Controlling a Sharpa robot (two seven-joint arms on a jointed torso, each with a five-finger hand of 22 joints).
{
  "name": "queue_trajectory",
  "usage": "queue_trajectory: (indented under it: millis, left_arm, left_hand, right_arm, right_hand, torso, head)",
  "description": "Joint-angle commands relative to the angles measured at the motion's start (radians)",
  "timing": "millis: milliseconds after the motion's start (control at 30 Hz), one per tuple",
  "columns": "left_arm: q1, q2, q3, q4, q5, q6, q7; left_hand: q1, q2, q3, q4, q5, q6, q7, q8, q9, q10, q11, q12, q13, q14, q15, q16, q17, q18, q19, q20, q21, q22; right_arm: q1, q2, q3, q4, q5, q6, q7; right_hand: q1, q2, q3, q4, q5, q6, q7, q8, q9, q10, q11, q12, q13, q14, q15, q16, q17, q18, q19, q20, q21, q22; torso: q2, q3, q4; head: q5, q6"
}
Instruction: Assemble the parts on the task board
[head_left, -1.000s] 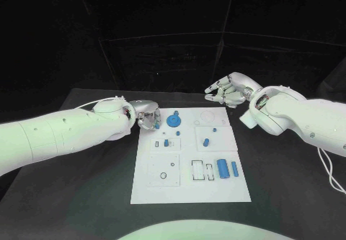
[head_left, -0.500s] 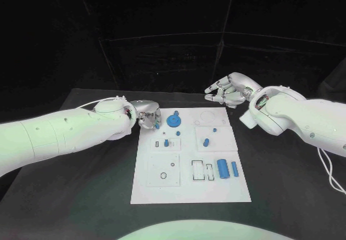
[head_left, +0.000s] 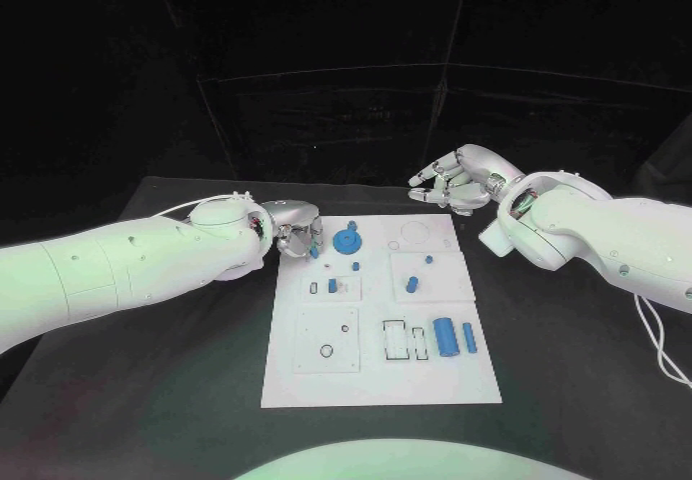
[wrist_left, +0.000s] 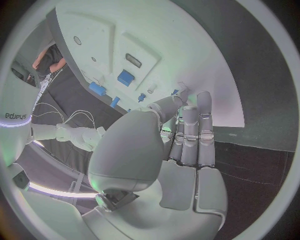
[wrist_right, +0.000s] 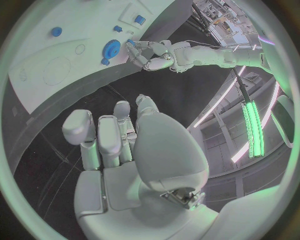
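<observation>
The white task board (head_left: 382, 375) lies in the middle of the black table. My left hand (head_left: 296, 232) hovers over the board's far left corner, fingers curled down. It appears to pinch a small blue peg (head_left: 313, 251) at its fingertips; the peg's blue tip (wrist_left: 175, 92) pokes out past the thumb. A blue gear (head_left: 346, 241) sits just right of that hand, also seen as the blue gear (wrist_right: 112, 48). My right hand (head_left: 459, 180) hangs above the table beyond the board's far right corner, fingers loosely bent, holding nothing.
Other blue parts stand on the board: a small block (head_left: 333, 285), a slanted piece (head_left: 413, 284), a tiny peg (head_left: 430, 260) and two long cylinders (head_left: 449, 337) side by side. Bare black table surrounds the board (wrist_left: 187, 45).
</observation>
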Motion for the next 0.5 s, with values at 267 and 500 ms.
queue_trajectory:
  millis: [267, 500]
  left_arm:
    - [0.001, -0.003, 0.001, 0.004, -0.004, -0.002, 0.018]
    - [0.001, -0.003, 0.001, 0.004, -0.004, -0.01, 0.025]
  left_hand:
    - [0.011, 0.005, 0.004, -0.012, 0.0, 0.01, 0.001, 0.001, 0.0, 0.01, 0.001, 0.003, -0.004, 0.011, 0.001, 0.015, 0.006, 0.014, -0.011, 0.0, 0.016, 0.012]
    - [0.013, 0.007, 0.006, -0.015, 0.0, 0.012, 0.0, 0.001, 0.0, 0.013, 0.001, 0.004, -0.005, 0.013, 0.001, 0.021, 0.009, 0.014, -0.013, 0.001, 0.021, 0.017]
  right_arm:
    - [0.002, 0.001, 0.001, 0.001, -0.002, 0.006, 0.005]
    - [0.002, 0.002, 0.001, 0.001, -0.002, 0.006, 0.005]
  right_hand:
    - [-0.009, 0.004, -0.001, 0.005, 0.006, -0.006, -0.001, 0.007, -0.001, -0.008, 0.001, 0.005, 0.002, 0.016, -0.004, 0.0, 0.001, 0.015, -0.006, 0.002, -0.005, 0.001]
    - [-0.009, 0.004, -0.001, 0.005, 0.006, -0.006, -0.001, 0.007, -0.001, -0.008, 0.001, 0.005, 0.002, 0.016, -0.004, 0.0, 0.001, 0.015, -0.006, 0.002, -0.005, 0.001]
  torso:
    - [-0.001, -0.0003, -0.0001]
    - [0.0, 0.0001, 0.0002]
  head:
    - [0.002, -0.002]
    - [0.001, -0.002]
